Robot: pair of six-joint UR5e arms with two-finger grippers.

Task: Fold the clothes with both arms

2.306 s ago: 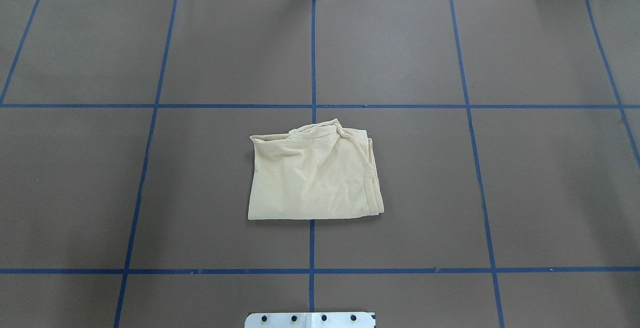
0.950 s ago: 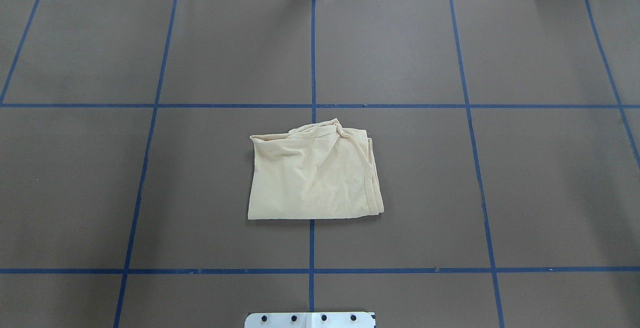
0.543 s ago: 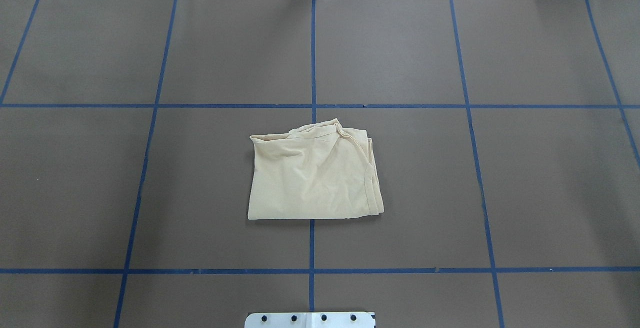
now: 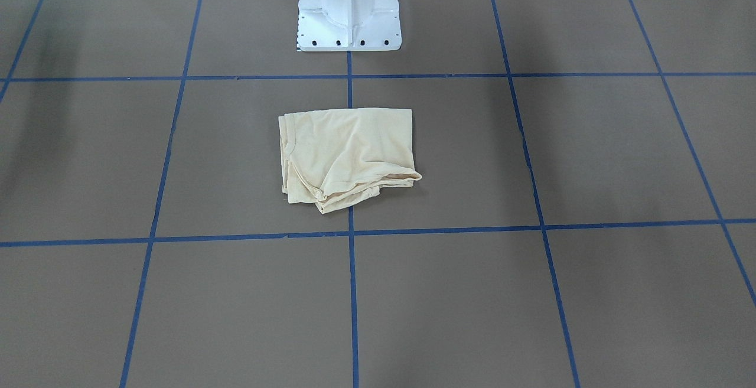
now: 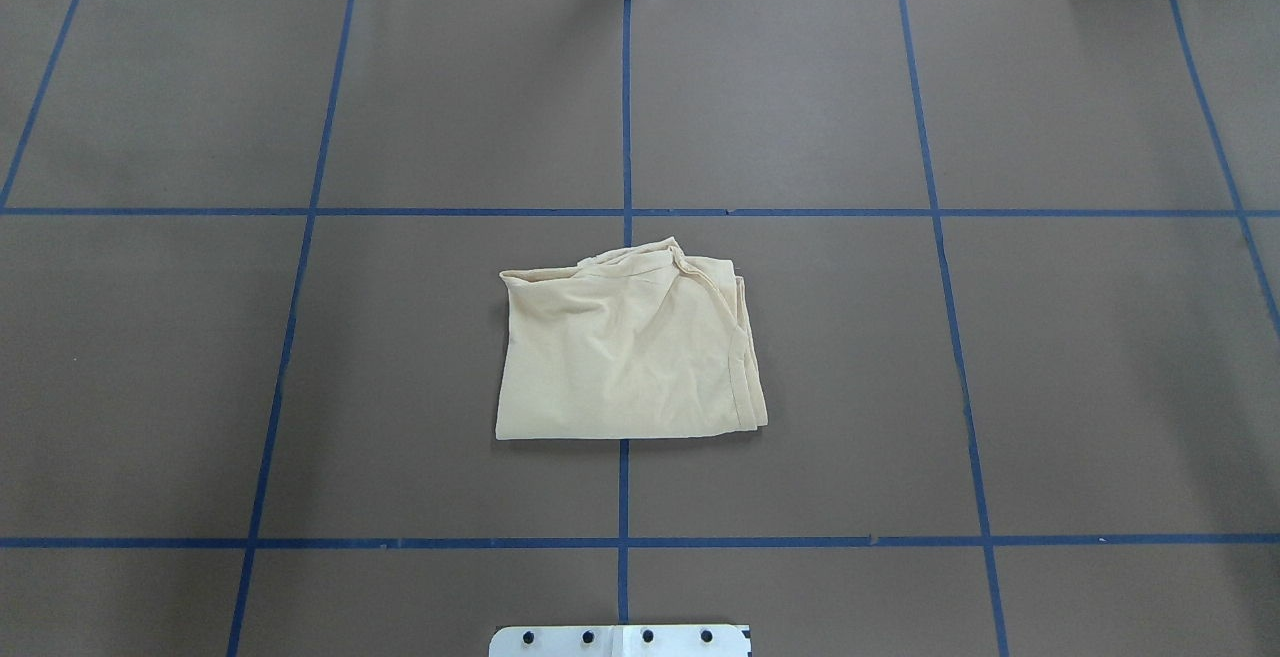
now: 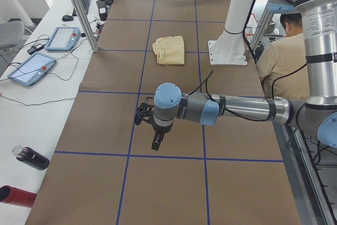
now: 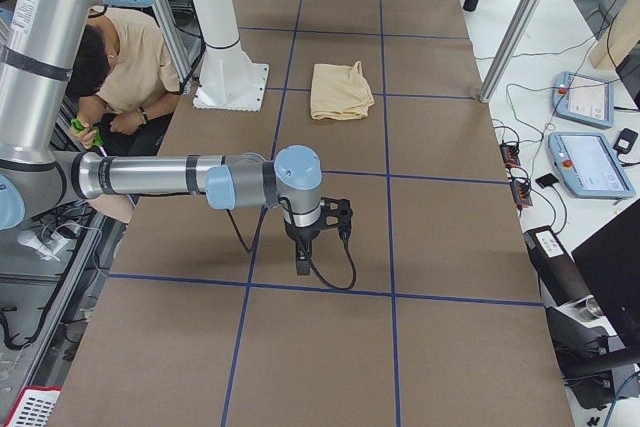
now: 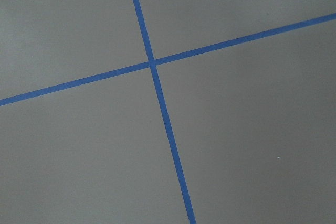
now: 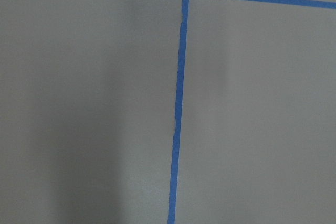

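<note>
The clothes (image 5: 625, 357) lie as one cream-yellow folded bundle in the middle of the brown table, flat and roughly square, with layered edges on one side (image 4: 348, 155). Nothing touches them. The left arm reaches out high over the table, far from the clothes (image 6: 169, 50), its left gripper (image 6: 156, 143) pointing down near a blue tape line. The right gripper (image 7: 300, 262) likewise hangs over bare table, well away from the clothes (image 7: 338, 90). I cannot tell whether either gripper is open or shut. Both wrist views show only brown table and blue tape.
The white pedestal base (image 4: 348, 28) stands just behind the clothes. A person (image 6: 279, 56) sits beside the table near the base. Teach pendants (image 6: 31, 69) and bottles (image 6: 31, 157) lie on the white side bench. Blue tape lines (image 5: 625, 107) grid the table.
</note>
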